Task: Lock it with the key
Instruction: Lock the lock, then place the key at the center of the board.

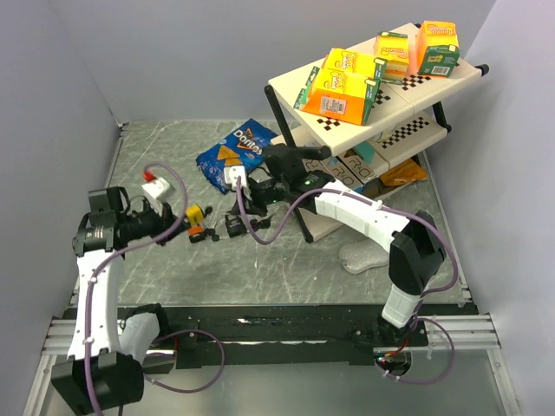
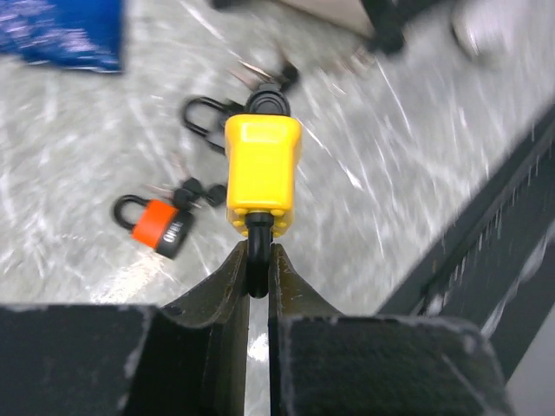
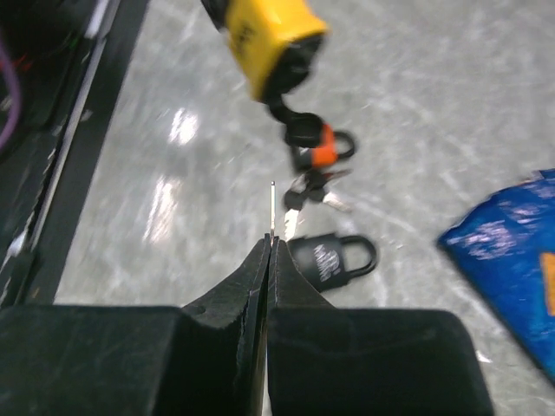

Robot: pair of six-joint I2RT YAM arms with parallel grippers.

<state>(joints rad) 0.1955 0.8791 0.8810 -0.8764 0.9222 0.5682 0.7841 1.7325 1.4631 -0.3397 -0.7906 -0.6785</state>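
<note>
Padlock (image 2: 260,178), yellow, hangs over the left-middle of the worktop (image 2: 390,173), its shackle (image 2: 257,236) pinched in the left hand (image 2: 258,260). Just right, the right hand (image 3: 270,247) is clamped on a thin key (image 3: 272,208), apart from the lock.

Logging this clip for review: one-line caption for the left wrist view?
Left gripper pinching the yellow padlock by its black shackle; an orange padlock lies on the table.

Blue chip bag (image 1: 227,158): "Doritos" logo.
</note>
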